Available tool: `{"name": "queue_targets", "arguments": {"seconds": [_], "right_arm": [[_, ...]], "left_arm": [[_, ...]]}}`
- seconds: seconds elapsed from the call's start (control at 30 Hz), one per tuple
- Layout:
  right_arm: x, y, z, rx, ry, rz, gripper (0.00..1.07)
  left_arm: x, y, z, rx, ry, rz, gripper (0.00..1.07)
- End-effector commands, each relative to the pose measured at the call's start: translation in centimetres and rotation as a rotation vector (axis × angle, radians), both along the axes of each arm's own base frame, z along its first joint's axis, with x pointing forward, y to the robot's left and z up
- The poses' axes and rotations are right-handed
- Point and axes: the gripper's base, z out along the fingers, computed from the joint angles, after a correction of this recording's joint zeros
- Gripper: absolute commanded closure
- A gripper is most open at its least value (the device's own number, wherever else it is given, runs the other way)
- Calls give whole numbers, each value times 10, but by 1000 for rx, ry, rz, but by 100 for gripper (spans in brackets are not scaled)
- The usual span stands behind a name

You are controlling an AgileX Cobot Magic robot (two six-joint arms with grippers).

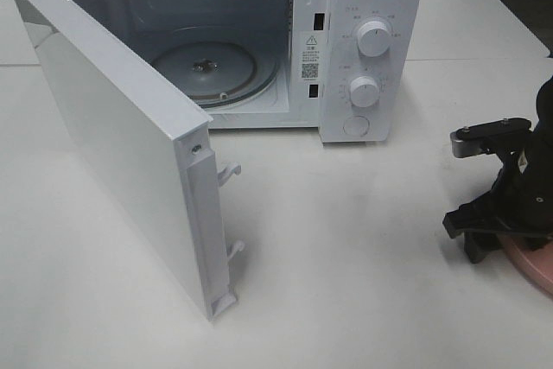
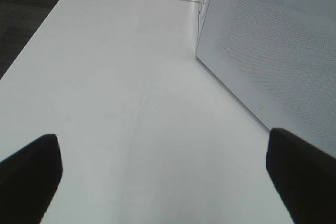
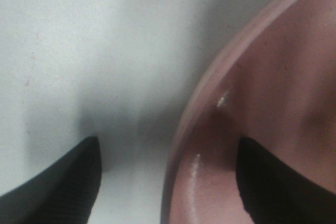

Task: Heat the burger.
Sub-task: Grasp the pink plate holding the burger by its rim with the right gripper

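Observation:
The burger shows in no view. A round pink plate (image 1: 531, 267) lies at the table's right edge, mostly under my right arm. My right gripper (image 1: 467, 239) is low over it and open. In the right wrist view the gripper (image 3: 168, 182) straddles the plate's rim (image 3: 210, 98), with one fingertip (image 3: 63, 182) over the table and the other (image 3: 278, 182) inside the plate. My left gripper (image 2: 168, 177) is open and empty above the bare table, beside the microwave door (image 2: 273, 40). It is out of the exterior view.
A white microwave (image 1: 371, 6) stands at the back. Its door (image 1: 112, 127) is swung wide open toward the front left. The glass turntable (image 1: 207, 66) inside is bare. Two knobs and a button sit on its right panel.

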Motion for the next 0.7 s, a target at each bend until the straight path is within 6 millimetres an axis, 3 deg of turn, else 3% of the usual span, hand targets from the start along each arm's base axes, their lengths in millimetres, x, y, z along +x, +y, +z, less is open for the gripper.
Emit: {"name": "queue_targets", "arguments": {"seconds": [0.03,0.07,0.1,0.13,0.17,0.2,0.23,0.27,0.7], "right_arm": [[-2,-3,-6,-22,26,13,59],[-2,-3,-6,-22,26,13,59],[-2,-3,-6,-26,27,16,74],[-2,-3,-6,-26,27,16,74],[-2,-4,-6,-30,31,19,83],[-3,-5,-6,-39,40,26,100],[-3,-5,-6,-39,40,26,100],[-3,-5,-6,-42,45,25,107],[-4,-6,-1,-117,79,-37,107]], "left_arm": [[-3,-1,0,-2,-28,2,9],[-3,-1,0,-2,-28,2,9],[-3,-1,0,-2,-28,2,9],[-3,-1,0,-2,-28,2,9],[-3,-1,0,-2,-28,2,9],[-3,-1,0,-2,-28,2,9],[-3,-1,0,-2,-28,2,9],[-3,-1,0,-2,-28,2,9],[-3,-1,0,-2,-28,2,9]]}}
